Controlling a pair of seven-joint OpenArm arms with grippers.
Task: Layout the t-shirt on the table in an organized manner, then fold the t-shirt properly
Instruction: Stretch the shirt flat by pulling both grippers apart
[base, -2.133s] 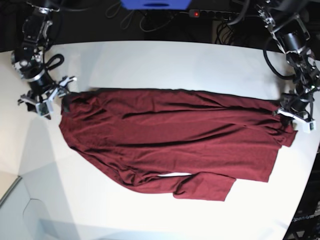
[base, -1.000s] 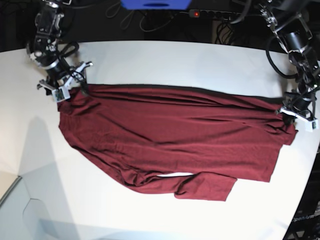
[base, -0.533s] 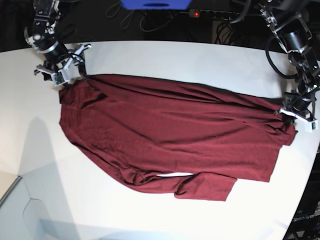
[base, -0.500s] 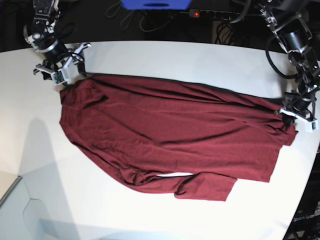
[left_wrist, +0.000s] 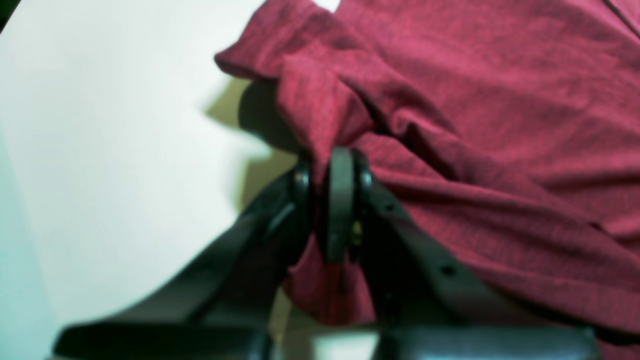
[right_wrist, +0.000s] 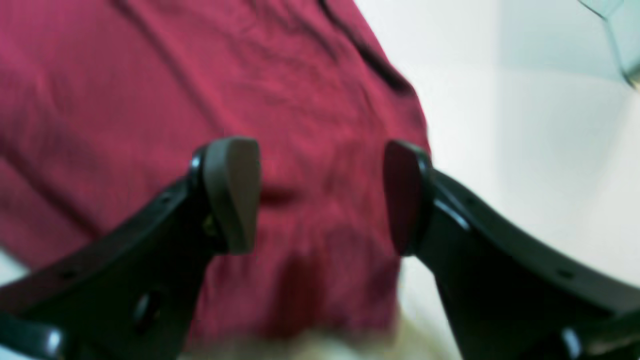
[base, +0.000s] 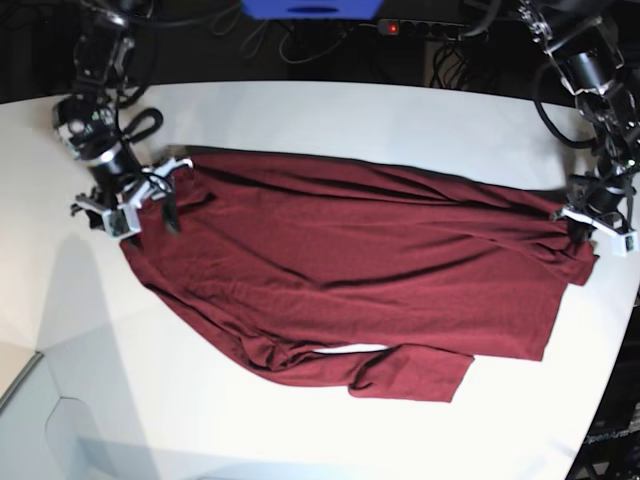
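The dark maroon t-shirt (base: 350, 270) lies spread and wrinkled across the white table (base: 350, 115), with one sleeve bunched at the front. My left gripper (base: 585, 222) is at the shirt's right end. The left wrist view shows this gripper (left_wrist: 332, 170) shut on a fold of the shirt (left_wrist: 500, 100) just above the table (left_wrist: 100, 125). My right gripper (base: 135, 212) is at the shirt's left end. In the right wrist view it (right_wrist: 320, 195) is open and empty, its fingers (right_wrist: 235, 195) apart over the fabric (right_wrist: 125, 75), near the shirt's edge and the bare table (right_wrist: 525, 150).
A power strip (base: 430, 28), cables and a blue object (base: 310, 8) lie behind the table's back edge. The table's curved right edge (base: 625, 300) runs close to my left gripper. A pale floor panel (base: 20, 400) shows at the lower left.
My right gripper has stayed open over the shirt's left corner and moved from the back edge toward the front. The corner now rests flat. My left gripper has stayed in place.
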